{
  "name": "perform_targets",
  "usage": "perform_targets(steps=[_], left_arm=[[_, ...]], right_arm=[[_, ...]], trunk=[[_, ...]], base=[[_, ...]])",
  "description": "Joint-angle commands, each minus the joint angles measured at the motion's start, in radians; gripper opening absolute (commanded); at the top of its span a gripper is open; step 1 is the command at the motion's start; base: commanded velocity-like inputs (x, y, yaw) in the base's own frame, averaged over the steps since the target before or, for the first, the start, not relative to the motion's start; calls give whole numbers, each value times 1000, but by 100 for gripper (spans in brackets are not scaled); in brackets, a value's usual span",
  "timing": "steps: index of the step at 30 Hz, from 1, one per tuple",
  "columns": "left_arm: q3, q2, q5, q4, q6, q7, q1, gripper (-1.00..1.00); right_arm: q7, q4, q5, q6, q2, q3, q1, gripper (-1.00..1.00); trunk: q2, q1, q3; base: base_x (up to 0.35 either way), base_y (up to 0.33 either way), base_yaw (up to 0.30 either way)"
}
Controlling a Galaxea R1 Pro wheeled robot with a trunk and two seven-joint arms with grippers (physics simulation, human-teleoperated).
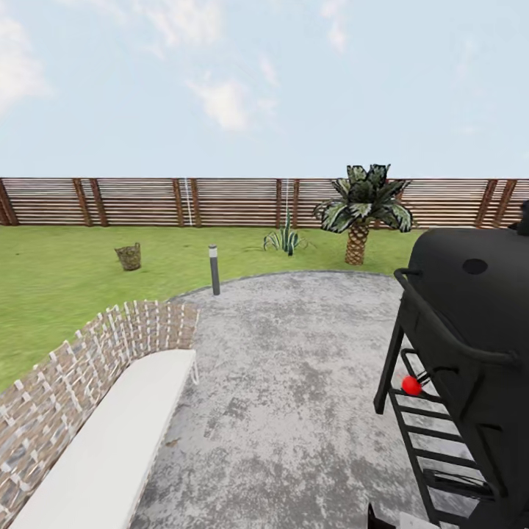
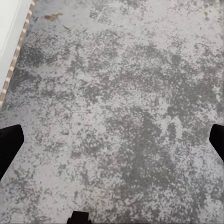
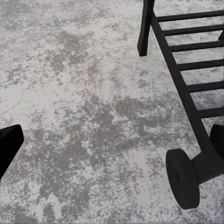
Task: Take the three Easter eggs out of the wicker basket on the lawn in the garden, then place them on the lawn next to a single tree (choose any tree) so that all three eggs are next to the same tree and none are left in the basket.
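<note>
The wicker basket (image 1: 128, 256) stands far off on the lawn (image 1: 59, 279), left of the patio; it is too small to tell whether the Easter eggs are in it. A tree (image 1: 360, 213) with jagged dark leaves grows on the grass by the fence, beyond the patio's far right edge. My left gripper (image 2: 112, 144) hangs open over the grey paving, with dark fingertips (image 2: 9, 144) at the frame's sides. My right gripper (image 3: 112, 144) is open too, above paving beside the grill's wheel (image 3: 183, 177). Neither holds anything.
I am on a round grey patio (image 1: 294, 382). A woven bench with a white cushion (image 1: 103, 448) is close on the left and a black grill (image 1: 470, 353) close on the right. A short lamp post (image 1: 214, 270) stands at the patio's edge. A slatted fence (image 1: 147, 202) bounds the garden.
</note>
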State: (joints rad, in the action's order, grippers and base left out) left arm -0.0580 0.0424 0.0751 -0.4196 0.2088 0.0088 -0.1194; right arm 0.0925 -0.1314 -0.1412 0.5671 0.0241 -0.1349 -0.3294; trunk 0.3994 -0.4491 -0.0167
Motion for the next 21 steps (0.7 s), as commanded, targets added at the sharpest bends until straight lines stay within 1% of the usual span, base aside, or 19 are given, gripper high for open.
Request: perform_targets(steps=[1,21], left_arm=[[-2,1,8,1,3,-1,0,100],[-2,1,8,1,3,-1,0,100]], right_arm=[[-2,1,-9,4,0,3,0,100],[-2,1,-10,4,0,4,0,100]], trunk=[[1,-1,2],[1,-1,32]], base=[[332,0,0],[332,0,0]])
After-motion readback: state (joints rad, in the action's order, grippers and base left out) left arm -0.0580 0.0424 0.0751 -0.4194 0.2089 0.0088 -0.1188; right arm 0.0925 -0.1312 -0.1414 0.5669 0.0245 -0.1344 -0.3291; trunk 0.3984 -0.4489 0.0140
